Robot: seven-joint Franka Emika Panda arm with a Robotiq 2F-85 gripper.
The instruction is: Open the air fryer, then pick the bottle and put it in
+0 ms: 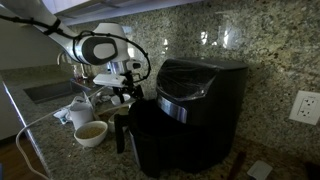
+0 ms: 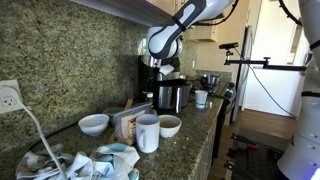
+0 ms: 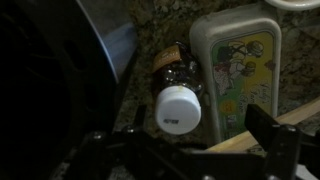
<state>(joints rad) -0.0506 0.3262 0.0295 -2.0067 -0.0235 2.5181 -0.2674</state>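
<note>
The gripper (image 3: 185, 142), jaws spread wide, hangs over the bottle (image 3: 178, 100), its white cap facing it and centred between them (air fryer (image 3: 60, 70) just beside).

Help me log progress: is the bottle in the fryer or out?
Out. In the wrist view the bottle sits on the granite counter beside the fryer, near the open gripper.

Black air fryer (image 1: 190, 112) with silver band, white-capped brown bottle (image 3: 178, 92), speckled granite backsplash (image 1: 272, 50).
</note>
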